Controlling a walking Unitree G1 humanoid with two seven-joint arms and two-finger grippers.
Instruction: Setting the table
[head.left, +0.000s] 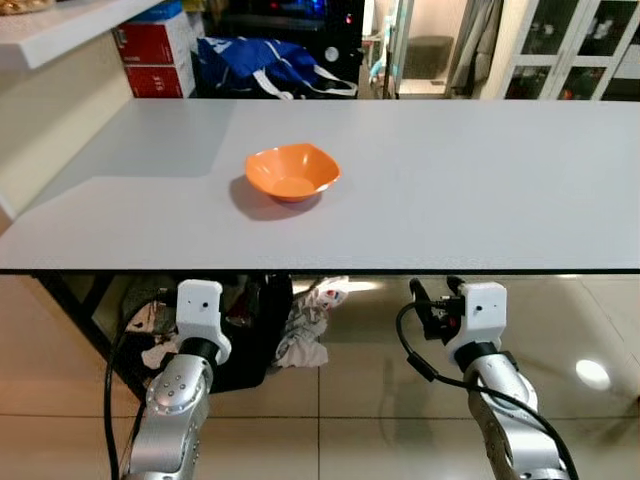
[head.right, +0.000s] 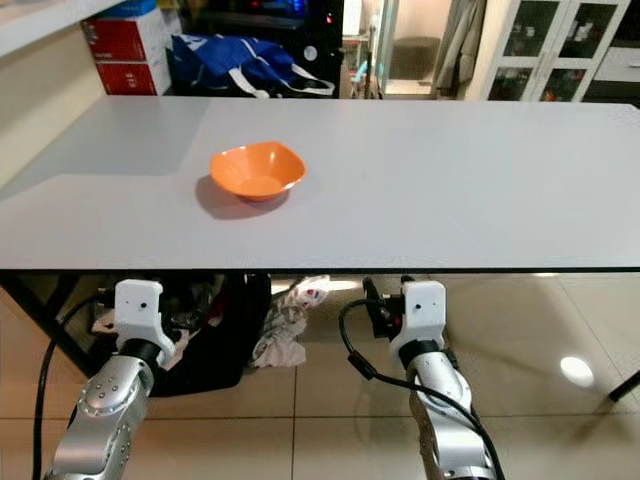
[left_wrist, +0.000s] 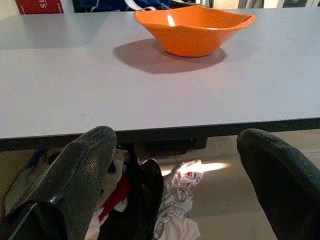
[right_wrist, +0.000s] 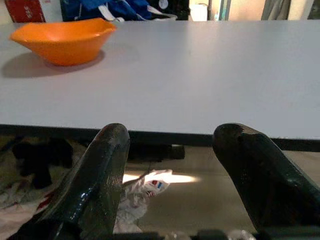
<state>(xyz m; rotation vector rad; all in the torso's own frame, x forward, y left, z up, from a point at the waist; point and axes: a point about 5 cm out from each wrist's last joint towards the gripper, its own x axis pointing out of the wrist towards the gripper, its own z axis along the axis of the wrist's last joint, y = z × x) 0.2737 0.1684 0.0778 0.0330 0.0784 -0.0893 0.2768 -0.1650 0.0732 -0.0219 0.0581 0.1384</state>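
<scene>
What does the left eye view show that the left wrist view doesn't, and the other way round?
Left eye view: the silver left arm and right arm below the near edge of the grey table, plus glass-door cabinets at the far right. Left wrist view: the left arm's black fingers up close, spread apart. Shared: the orange bowl on the table, and crumpled paper on the floor beneath.

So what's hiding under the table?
Under the table lie a black bag and crumpled white wrappers on the tiled floor. The tabletop covers whatever lies farther back. Both claws, left and right, are open just below its front edge.
</scene>
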